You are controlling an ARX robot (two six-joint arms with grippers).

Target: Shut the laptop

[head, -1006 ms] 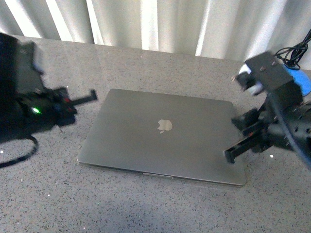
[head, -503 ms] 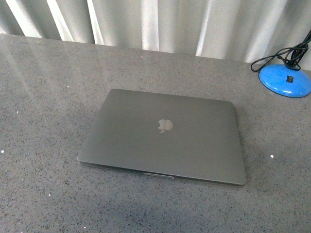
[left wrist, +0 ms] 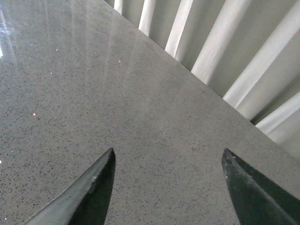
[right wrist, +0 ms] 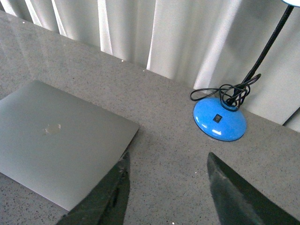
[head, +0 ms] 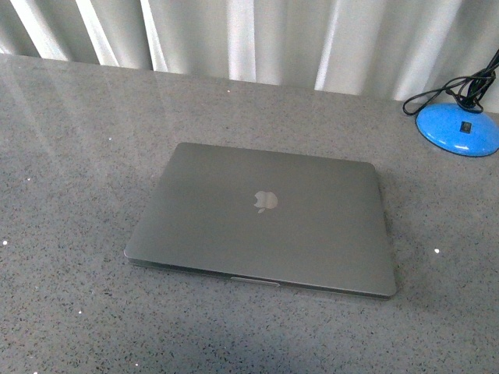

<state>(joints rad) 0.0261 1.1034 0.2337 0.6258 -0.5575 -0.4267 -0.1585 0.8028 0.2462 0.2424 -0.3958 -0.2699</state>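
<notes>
Nearest in the front view is the grey speckled table (head: pixel 70 312), w/ bare stone along the front edge. Just past that sits the laptop (head: pixel 265 222), lid fully down and flat on the table, roughly mid-frame, pale apple logo (head: pixel 265 201) facing up, front lip toward the camera. Neither arm shows in this view.

Further back on the right, well apart from the laptop, there's a blue lamp base (head: pixel 458 129) w/ a black cord (head: pixel 456 89) bunched on top. Behind everything a white pleated curtain (head: pixel 257 39) runs along the table's far edge.

Right wrist cam: right gripper (right wrist: pixel 164 197) has its two dark fingers spread partway, nothing between them, just bare table. One finger (right wrist: pixel 110 197) overlaps the laptop's corner in the pic, but it's well above it, not touching. Same lamp base sits beyond the fingers, thin black neck (right wrist: pixel 267 47) going up and out of frame.

Left wrist cam: left gripper (left wrist: pixel 166 187) also partly open and empty, both fingertips over plain table, curtain past the edge. No laptop in that view.
</notes>
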